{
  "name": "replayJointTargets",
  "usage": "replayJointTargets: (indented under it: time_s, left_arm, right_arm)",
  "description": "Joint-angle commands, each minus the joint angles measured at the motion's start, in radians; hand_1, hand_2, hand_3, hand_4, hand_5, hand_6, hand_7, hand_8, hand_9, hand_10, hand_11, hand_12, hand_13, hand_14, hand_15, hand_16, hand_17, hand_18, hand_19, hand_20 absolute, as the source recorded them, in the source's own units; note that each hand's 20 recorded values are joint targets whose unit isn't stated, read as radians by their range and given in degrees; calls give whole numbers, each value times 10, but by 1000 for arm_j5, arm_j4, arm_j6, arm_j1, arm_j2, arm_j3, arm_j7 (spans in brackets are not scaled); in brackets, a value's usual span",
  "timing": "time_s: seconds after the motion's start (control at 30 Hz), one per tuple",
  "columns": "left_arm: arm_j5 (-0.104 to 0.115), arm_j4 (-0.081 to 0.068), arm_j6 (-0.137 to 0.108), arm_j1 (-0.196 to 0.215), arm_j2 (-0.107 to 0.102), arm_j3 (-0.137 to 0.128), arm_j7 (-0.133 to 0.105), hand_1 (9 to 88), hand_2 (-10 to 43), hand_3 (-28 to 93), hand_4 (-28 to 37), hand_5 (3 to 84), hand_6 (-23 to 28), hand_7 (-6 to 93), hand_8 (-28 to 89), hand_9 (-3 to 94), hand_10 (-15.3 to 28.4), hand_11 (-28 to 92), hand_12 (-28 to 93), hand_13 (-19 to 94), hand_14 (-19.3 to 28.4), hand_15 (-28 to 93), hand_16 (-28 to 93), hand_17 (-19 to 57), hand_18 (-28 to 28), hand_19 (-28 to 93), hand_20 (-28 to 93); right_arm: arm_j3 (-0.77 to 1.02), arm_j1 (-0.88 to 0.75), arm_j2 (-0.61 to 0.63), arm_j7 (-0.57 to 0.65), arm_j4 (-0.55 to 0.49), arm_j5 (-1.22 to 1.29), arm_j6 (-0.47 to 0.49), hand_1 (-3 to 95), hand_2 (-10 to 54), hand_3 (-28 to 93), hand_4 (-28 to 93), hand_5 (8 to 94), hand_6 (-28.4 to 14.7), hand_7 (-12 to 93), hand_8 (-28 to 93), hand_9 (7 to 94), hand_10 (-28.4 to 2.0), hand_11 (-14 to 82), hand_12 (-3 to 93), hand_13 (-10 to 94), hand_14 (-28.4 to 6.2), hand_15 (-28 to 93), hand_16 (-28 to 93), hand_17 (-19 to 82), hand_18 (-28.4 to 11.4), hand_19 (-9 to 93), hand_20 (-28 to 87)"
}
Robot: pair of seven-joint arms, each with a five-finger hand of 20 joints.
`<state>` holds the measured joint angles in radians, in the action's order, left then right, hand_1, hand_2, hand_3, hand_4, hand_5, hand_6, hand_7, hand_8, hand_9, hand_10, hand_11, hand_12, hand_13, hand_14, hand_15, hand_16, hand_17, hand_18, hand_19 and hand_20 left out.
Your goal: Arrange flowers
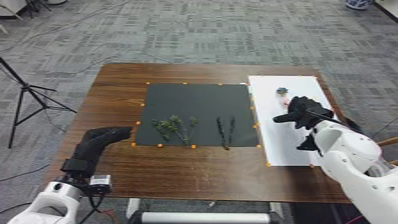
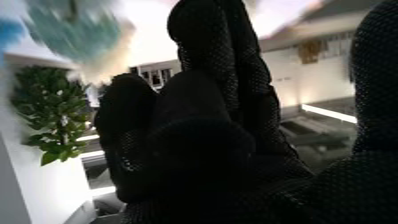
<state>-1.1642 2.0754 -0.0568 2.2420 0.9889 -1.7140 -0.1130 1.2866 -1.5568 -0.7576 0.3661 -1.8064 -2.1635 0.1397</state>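
1. Left hand (image 1: pixel 99 140) is resting near the table's (image 1: pixel 107 85) left edge, partly open.
2. Leafy green sprigs (image 1: pixel 174 126) are fanning, slender dark twigs (image 1: pixel 220 131) lying beside them, near the black mat's (image 1: pixel 191 100) near edge.
3. Blue-and-pink flowers (image 1: pixel 282 91) are sitting toward the white sheet's (image 1: pixel 277 145) far edge, stems hard to discern.
4. Right hand (image 1: pixel 309 111) is nearly touching them; pinching, I can't tell.

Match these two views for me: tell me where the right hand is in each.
Head view: right hand on the picture's right side, over the white sheet.
Right wrist view: right hand close up, across the middle.
Shared landmark: a bluish flower, near the hand in both, though blurred in the wrist view, so probably the same one.
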Motion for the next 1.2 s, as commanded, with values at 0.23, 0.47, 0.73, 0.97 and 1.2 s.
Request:
replayJointTargets:
  time_s: [0.23, 0.47, 0.73, 0.97, 1.2]
  left_arm:
    - [-3, 6, 9, 0, 12, 6, 11, 251, -2, 668, -251, 578, -10, 136, -93, 530, 146, 186, 115, 398, 173, 135, 15, 36, 130, 103, 169]
    - [-3, 8, 6, 2, 16, 6, 9, 250, -1, 667, -251, 578, -10, 137, -93, 531, 146, 187, 115, 399, 173, 135, 15, 36, 130, 103, 169]
    - [-3, 5, 9, -5, 15, 6, 11, 251, -1, 667, -251, 578, -9, 135, -93, 530, 146, 188, 116, 399, 172, 133, 15, 36, 130, 103, 169]
    - [2, 5, 4, 0, 9, -5, 10, 252, 0, 665, -251, 578, -9, 135, -93, 530, 146, 187, 116, 400, 172, 135, 15, 36, 130, 102, 169]
    - [13, 0, -69, 22, -23, -36, -23, 254, 3, 665, -253, 579, -2, 138, -92, 531, 146, 187, 115, 401, 172, 137, 15, 37, 131, 104, 169]
  right_arm:
    - [-30, 66, 4, -1, 52, -44, -38, 289, -95, 539, -89, 687, -74, 323, -28, 838, -157, 332, 304, 937, -38, 594, 362, 706, -110, 932, 620]
    - [-92, 111, -36, 2, 135, -86, 29, 288, -95, 536, -86, 686, -83, 291, -23, 834, -163, 313, 296, 936, -39, 588, 367, 705, -106, 932, 610]
    - [-158, 120, -51, -6, 154, -87, 40, 301, -95, 519, -87, 691, -91, 265, -18, 837, -168, 308, 290, 937, -38, 586, 366, 705, -101, 932, 596]
    - [-220, 145, -23, 0, 139, -96, 20, 563, -95, 462, -47, 708, -66, 248, 266, 869, -153, 319, 289, 937, -28, 615, 307, 726, -89, 932, 554]
    - [-192, 176, 22, -37, 75, -44, -30, 653, -47, 459, -67, 754, -56, 230, 288, 891, -145, 310, 286, 937, -22, 626, 286, 734, -83, 932, 537]
